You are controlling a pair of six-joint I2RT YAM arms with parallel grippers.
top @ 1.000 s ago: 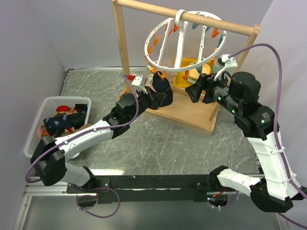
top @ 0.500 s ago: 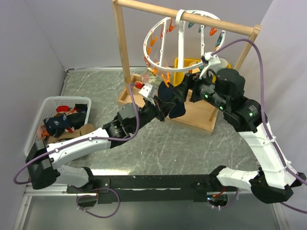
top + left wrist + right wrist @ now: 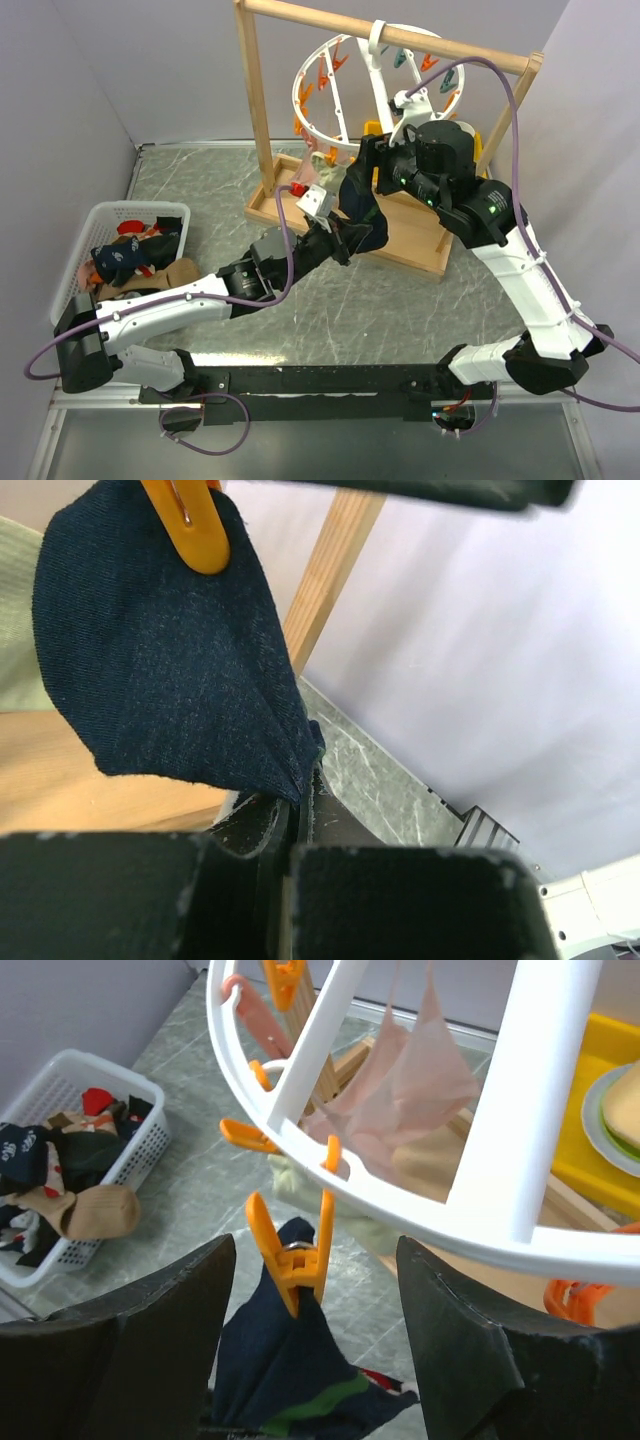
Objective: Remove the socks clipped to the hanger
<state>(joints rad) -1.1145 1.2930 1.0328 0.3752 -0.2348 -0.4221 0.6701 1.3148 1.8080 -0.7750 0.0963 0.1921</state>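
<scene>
Tilted further than a second ago, the white round plastic ring hanger (image 3: pixel 400 1210) holds a dark navy fabric sock (image 3: pixel 170 650) beneath its rim by an orange plastic clip (image 3: pixel 290 1250). The left end effector (image 3: pixel 295 800) is clenched on the sock's hem. The right end effector (image 3: pixel 315 1250) is spread around the clip and should probably squeeze it before any pull.

2 arms (image 3: pixel 165 305) wear white shells over black joints (purple cables (image 3: pixel 517 125) attached).

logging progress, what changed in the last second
The left fingers, pinching the navy sock, swung right to under the hanger. The right fingers moved left; open, they now flank the orange clip holding that sock. The hanger shifted slightly left. The basket stayed put.
</scene>
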